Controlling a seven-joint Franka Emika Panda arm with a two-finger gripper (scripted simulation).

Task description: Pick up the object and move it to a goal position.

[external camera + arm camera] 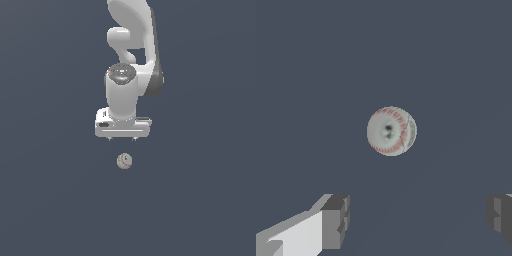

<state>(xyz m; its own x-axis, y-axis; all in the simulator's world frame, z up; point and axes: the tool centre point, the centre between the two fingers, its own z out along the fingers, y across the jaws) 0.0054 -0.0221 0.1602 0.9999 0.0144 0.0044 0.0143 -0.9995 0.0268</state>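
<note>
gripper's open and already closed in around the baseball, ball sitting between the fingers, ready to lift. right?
Not quite. The gripper is open, but the baseball is not between the fingers. The wrist view shows the ball lying apart from both fingertips, with bare floor between. The exterior view shows the same: the ball sits clear of the gripper.

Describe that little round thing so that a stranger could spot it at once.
Find the big white robot arm hanging over the plain dark grey floor. Just below its open fingers lies a small off-white baseball, the only loose thing there, marked by curved red stitching.
</note>
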